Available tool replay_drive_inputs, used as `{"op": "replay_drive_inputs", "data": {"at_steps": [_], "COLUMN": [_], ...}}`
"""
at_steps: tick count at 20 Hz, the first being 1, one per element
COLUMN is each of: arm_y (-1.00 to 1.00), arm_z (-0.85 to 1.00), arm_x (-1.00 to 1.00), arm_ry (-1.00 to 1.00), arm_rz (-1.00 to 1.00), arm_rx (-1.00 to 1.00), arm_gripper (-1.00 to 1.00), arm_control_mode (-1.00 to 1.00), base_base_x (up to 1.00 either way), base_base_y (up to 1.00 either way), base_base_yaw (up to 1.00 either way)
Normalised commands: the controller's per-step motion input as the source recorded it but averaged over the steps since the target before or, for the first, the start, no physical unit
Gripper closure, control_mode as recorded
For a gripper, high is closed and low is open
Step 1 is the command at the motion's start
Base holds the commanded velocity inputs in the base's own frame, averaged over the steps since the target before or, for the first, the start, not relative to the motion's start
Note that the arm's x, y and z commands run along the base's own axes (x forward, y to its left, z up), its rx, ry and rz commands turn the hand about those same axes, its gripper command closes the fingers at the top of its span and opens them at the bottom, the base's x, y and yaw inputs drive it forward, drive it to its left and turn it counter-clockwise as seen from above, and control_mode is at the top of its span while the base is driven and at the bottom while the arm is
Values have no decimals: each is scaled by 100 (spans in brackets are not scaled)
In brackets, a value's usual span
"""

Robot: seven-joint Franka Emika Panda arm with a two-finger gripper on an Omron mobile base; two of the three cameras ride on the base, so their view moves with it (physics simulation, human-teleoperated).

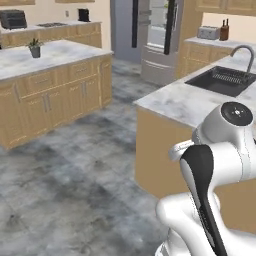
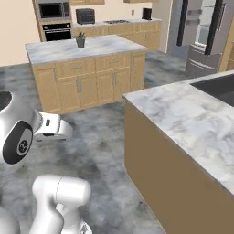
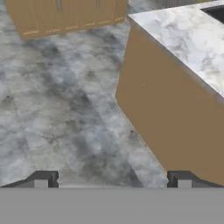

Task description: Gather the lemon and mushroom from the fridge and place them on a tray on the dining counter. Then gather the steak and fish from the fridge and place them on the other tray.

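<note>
Gripper spread wide (nothing held); aimed at grey floor beside dining counter.

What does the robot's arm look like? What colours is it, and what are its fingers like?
The arm is made of glossy white, rounded shells, fat like tubes. One joint has a round dark cap with a small pale mark, and a black strip runs down one segment. The gripper has two small, blocky dark grey fingertips. No cables show.
</note>
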Motion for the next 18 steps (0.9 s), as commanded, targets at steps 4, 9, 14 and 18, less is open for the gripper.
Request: {"op": "replay_drive_inputs", "data": {"at_steps": [4,9,14,18], "arm_y": [0,0,0,0], "arm_z": [0,0,0,0], "arm_x": [0,0,0,0], "arm_ry": [0,0,0,0], "arm_rz": [0,0,0,0], "arm_rx": [0,0,0,0], "arm_gripper": [-100,-100,-100,-100], "arm_control_mode": [100,100,100,100], "base_base_x": [68,70,70,69], "base_base_y": [100,94,95,100], "base_base_yaw": [-31,-32,-32,-32]}}
